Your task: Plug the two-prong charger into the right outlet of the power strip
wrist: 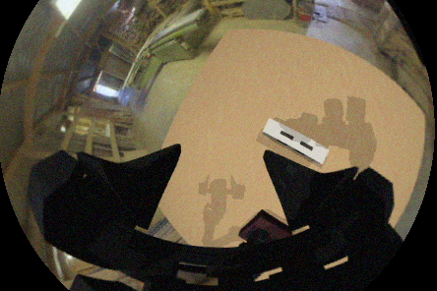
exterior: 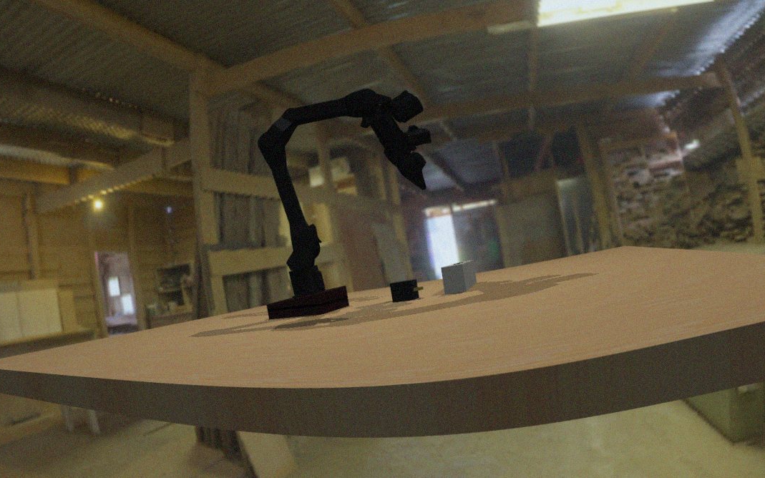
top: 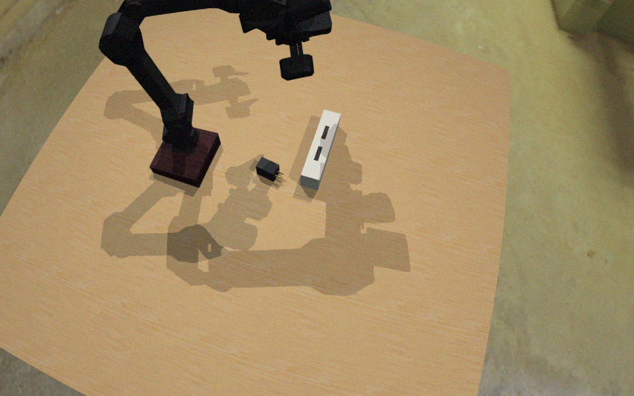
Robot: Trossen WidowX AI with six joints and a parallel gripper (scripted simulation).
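Note:
The black charger [top: 267, 168] [exterior: 403, 290] lies on its side on the table, its two brass prongs pointing toward the power strip. The white power strip [top: 312, 167] [exterior: 459, 278] [wrist: 318, 152] stands a short way beyond the prongs, with two dark outlets in its top face. My gripper [wrist: 223, 151] is open and empty, high above the table. In the wrist view the strip is beyond the right finger, and the charger is not visible there, perhaps hidden behind that finger. In the exterior view the fingers overlap, so their gap does not show.
The arm's dark red base block [top: 181, 159] [exterior: 308, 303] [wrist: 266, 227] stands on the wooden table [top: 407, 315] [exterior: 313, 362] [wrist: 236, 76], on the side of the charger away from the strip. Arm shadows fall across the table, around the charger and over part of the strip.

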